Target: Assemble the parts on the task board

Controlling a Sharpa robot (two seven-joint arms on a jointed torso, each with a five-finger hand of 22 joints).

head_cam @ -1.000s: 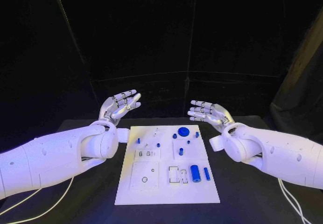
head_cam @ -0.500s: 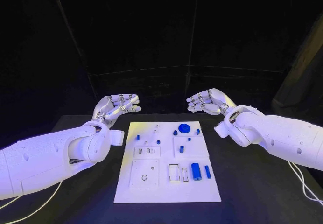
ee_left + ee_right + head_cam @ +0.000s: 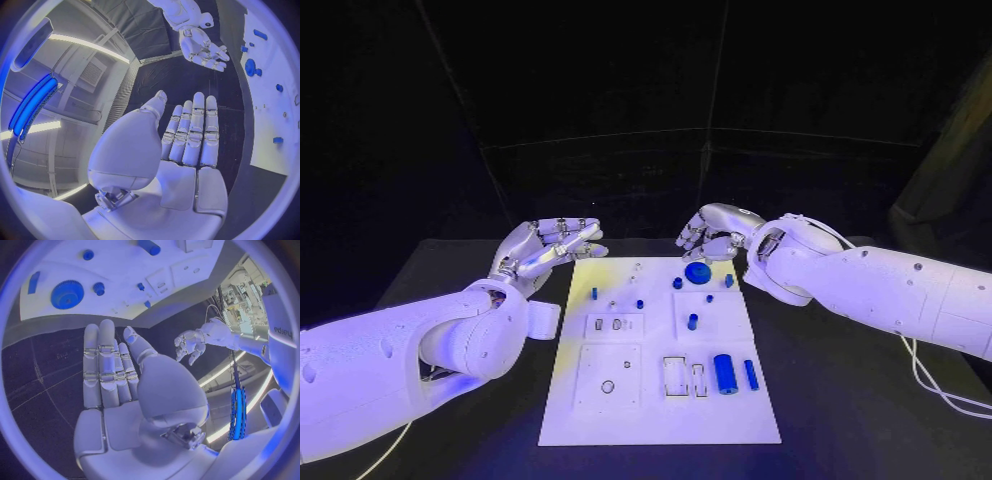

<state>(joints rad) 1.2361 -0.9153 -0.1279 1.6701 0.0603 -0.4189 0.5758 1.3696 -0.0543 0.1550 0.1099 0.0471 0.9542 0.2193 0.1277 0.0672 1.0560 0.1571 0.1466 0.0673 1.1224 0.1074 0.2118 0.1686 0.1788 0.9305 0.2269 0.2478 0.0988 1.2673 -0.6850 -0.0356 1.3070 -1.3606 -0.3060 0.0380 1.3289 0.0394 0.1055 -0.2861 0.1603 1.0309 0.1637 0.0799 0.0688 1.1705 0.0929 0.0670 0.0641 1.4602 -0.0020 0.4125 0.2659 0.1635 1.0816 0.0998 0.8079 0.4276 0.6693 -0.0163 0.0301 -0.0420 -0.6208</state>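
The left hand (image 3: pixel 548 243) hangs released above the table's far left part, fingers close together and lightly curled, holding nothing, just off the far left corner of the white rectangular task board (image 3: pixel 661 400). The right hand (image 3: pixel 711 232) hovers over the board's far edge, fingers bent downward and close together, empty, right above the round blue toothed disc (image 3: pixel 697 272) without plainly touching it.

The board lies in the middle of the black table (image 3: pixel 848 400), its long sides running away from the robot. Small blue parts sit on it: short pegs (image 3: pixel 691 322) near the far end, a thick blue cylinder (image 3: pixel 726 373) and a thin blue rod (image 3: pixel 750 374) side by side toward the near right edge, next to rectangular slots (image 3: pixel 672 376). Dark curtains close off the room behind the table.

The left wrist view shows its own hand's (image 3: pixel 187 135) straight, close-set fingers and, beyond them, the right hand (image 3: pixel 203 47) with the board's edge (image 3: pixel 275 125). The right wrist view shows the disc's (image 3: pixel 67 294) teeth, the board (image 3: pixel 119 285) beyond the flat fingers (image 3: pixel 103 370), and the left hand (image 3: pixel 190 346) farther off.
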